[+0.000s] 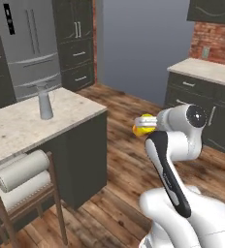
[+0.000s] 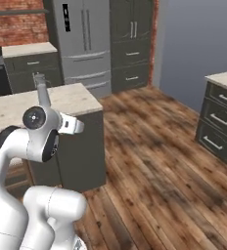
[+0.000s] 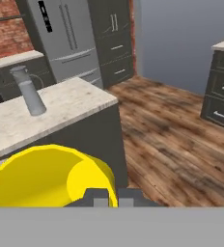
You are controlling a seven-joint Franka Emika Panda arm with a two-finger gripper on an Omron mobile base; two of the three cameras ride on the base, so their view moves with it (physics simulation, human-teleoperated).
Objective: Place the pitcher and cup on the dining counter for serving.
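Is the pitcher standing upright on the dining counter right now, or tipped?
Upright. The pitcher stands on its wider base on the dining counter, lid on top, apart from the cup at the hand.

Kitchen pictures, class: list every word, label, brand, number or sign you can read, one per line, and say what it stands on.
No text can be read anywhere.
Fridge: a black panel with white marks on its door, too small and blurred to read.
Cup, held in the gripper: plain yellow inside, no lettering in sight.
Pitcher on the dining counter: plain grey, no label.
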